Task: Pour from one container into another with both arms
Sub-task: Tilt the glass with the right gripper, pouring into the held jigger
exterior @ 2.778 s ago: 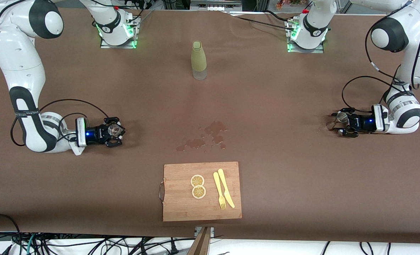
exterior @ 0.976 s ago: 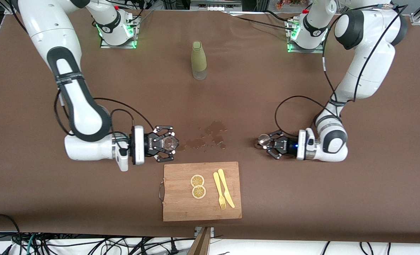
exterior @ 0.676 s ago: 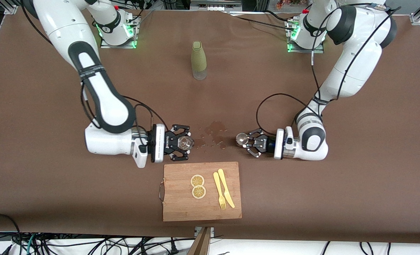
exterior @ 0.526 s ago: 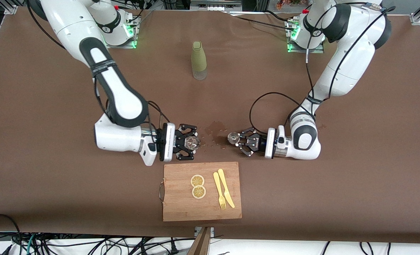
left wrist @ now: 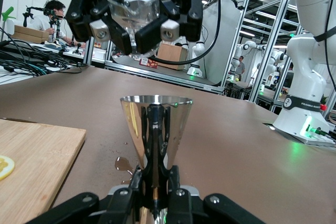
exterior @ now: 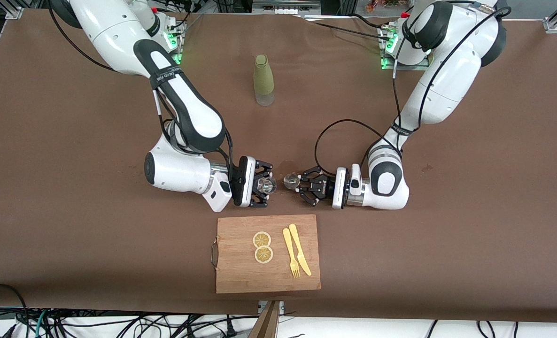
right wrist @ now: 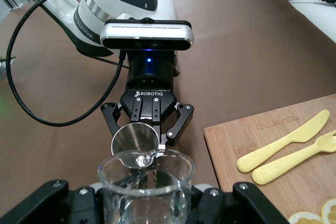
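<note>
Both arms have swung inward: my right hand (exterior: 265, 187) pinches the glass beaker (right wrist: 146, 179), my left hand (exterior: 302, 186) the steel jigger (left wrist: 156, 129), rims nearly touching; misaligned tilting risks spilling onto the worktop (exterior: 400, 263).

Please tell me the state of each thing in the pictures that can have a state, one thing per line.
Clear glass beaker: tilted toward the jigger, held off the table.
Conical steel jigger: upright, held, close beside the beaker.
Right gripper: shut on the beaker.
Left gripper: shut on the jigger.
Olive green bottle: standing, capped.
Wooden cutting board: flat, carrying lemon slices, yellow plastic fork and knife.
Brown tablecloth: wet spots under the grippers.
</note>
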### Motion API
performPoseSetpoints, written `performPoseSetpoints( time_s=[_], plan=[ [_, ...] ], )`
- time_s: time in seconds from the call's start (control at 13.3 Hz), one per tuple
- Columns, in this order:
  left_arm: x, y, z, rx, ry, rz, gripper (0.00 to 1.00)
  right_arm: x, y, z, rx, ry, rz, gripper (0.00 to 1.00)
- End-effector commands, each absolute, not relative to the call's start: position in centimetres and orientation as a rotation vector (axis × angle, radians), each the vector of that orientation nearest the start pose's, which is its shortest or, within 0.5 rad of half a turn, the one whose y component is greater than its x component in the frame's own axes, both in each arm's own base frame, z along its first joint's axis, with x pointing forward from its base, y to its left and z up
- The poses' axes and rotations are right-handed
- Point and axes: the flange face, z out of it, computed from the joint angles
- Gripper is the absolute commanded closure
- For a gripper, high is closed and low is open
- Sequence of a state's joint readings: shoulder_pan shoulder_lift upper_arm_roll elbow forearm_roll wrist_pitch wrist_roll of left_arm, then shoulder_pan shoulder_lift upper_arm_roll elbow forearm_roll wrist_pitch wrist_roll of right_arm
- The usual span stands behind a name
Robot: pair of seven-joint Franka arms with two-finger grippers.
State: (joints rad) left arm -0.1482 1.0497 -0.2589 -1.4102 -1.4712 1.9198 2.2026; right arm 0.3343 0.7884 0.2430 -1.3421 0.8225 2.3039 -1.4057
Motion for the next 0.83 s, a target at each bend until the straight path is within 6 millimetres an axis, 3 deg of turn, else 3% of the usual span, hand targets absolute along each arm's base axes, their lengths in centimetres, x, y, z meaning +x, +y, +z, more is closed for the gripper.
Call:
performPoseSetpoints(
  time_s=[0.0,0.3,0.75],
  plan=[
    [63.5,-32.7,10.2,1.320,-1.168,0.936,1.00,65.0,39.4,30.3,-1.868,-1.571,-0.592,1.00],
    [63.0,-33.8,10.3,1.314,-1.169,0.924,1.00,64.0,40.9,31.2,-1.888,-1.667,-0.548,1.00],
    [62.9,-35.0,10.3,1.327,-1.170,0.911,1.00,63.3,41.5,30.7,-1.925,-1.771,-0.487,1.00]
  ],
)
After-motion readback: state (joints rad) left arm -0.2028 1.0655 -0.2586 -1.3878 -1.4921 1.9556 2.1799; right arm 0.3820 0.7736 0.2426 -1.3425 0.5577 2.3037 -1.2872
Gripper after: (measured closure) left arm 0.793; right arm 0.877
